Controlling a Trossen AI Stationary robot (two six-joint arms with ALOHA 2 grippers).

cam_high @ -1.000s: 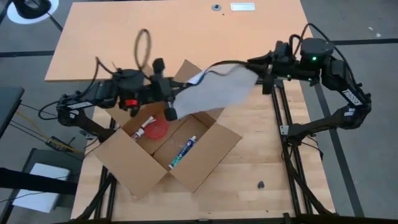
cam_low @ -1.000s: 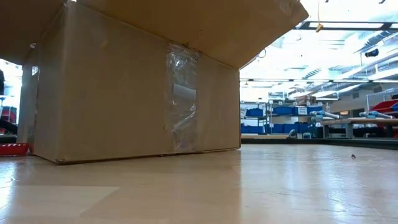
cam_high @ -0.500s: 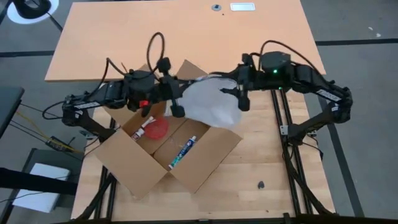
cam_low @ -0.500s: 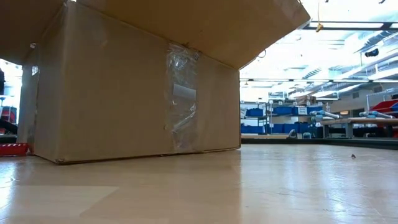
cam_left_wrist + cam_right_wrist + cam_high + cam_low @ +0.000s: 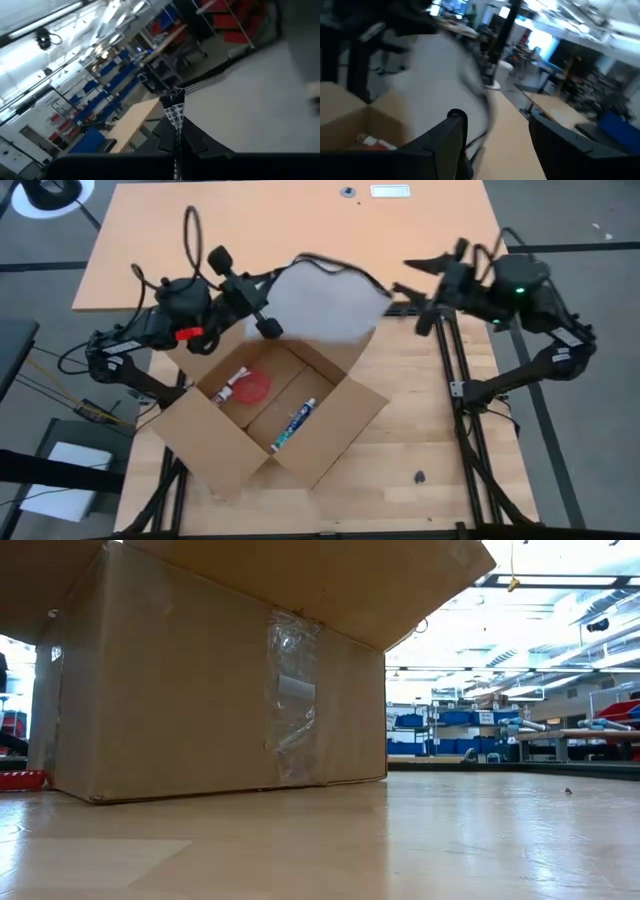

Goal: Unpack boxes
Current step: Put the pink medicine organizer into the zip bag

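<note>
While the left pincer (image 5: 268, 328) grips a whitish-grey, cloth-like piece, the right pincer (image 5: 425, 280) hangs open, empty. Just below the left pincer, the cardboard carton (image 5: 270, 415) looks light and stiff; its flaps offer the best hold.

1. A brown cardboard carton (image 5: 200, 690) stands on the pale wooden table (image 5: 400, 840).
2. A clear tape strip (image 5: 290, 700) runs down its side.
3. One flap (image 5: 340, 580) juts out overhead.
4. Shelving with blue bins (image 5: 450, 730) lines the room behind.
</note>
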